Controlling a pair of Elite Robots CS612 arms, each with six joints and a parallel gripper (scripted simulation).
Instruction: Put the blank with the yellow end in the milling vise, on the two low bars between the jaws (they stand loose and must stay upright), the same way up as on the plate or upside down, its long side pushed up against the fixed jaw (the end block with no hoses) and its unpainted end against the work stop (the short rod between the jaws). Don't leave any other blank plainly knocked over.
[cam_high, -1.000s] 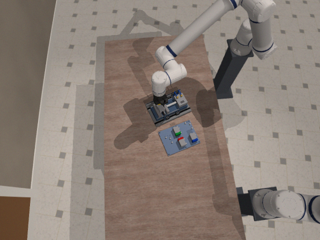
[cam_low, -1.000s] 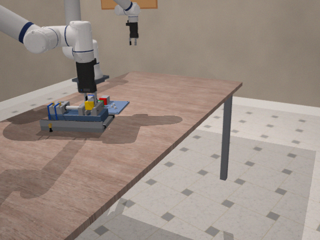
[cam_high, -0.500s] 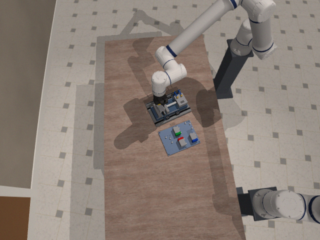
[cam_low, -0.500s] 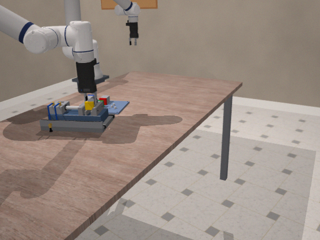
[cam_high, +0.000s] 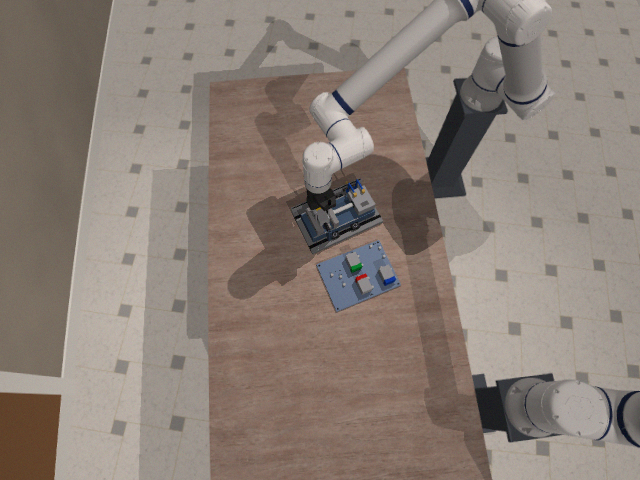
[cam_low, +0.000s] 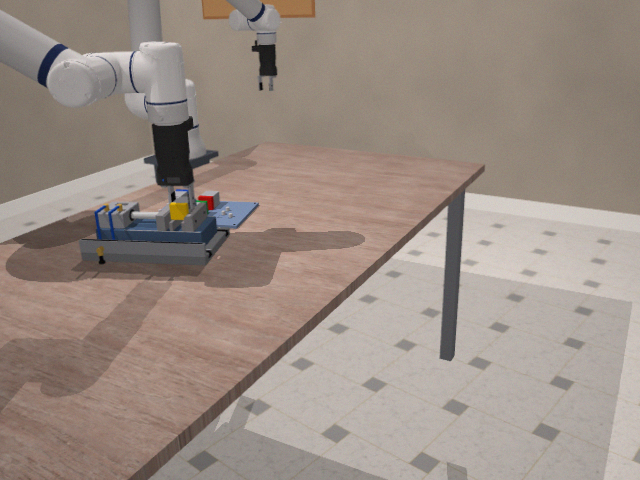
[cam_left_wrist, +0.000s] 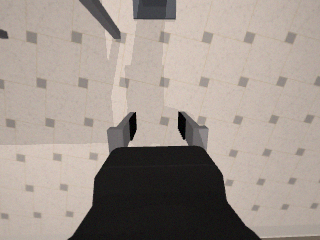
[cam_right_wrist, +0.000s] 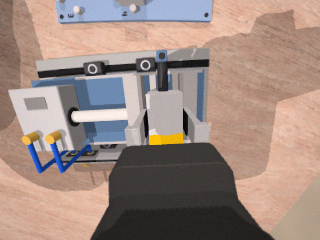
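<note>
The blank with the yellow end (cam_low: 178, 210) (cam_right_wrist: 166, 112) lies level between the vise jaws, low over the bars. My right gripper (cam_right_wrist: 164, 116) is shut on its long sides. Its grey end points at the work stop (cam_right_wrist: 162, 75) and appears to meet it. The fixed jaw (cam_low: 194, 217) (cam_right_wrist: 189, 95) is close beside the blank; whether they touch is not clear. The moving jaw (cam_low: 163, 218) is on the other side. A low bar (cam_low: 174, 225) shows upright below the blank; the other is mostly hidden. My left gripper (cam_low: 265, 86) (cam_left_wrist: 157, 120) is open and empty, high up and far away.
Beside the vise, the blue plate (cam_high: 336, 297) bears blanks with green (cam_high: 354, 261), red (cam_high: 364, 284) and blue (cam_high: 387, 274) ends, none plainly knocked over. Small pegs stand on it. The hosed end block (cam_high: 360, 201) (cam_right_wrist: 37, 115) and white piston rod (cam_right_wrist: 100, 115) are near my right gripper.
</note>
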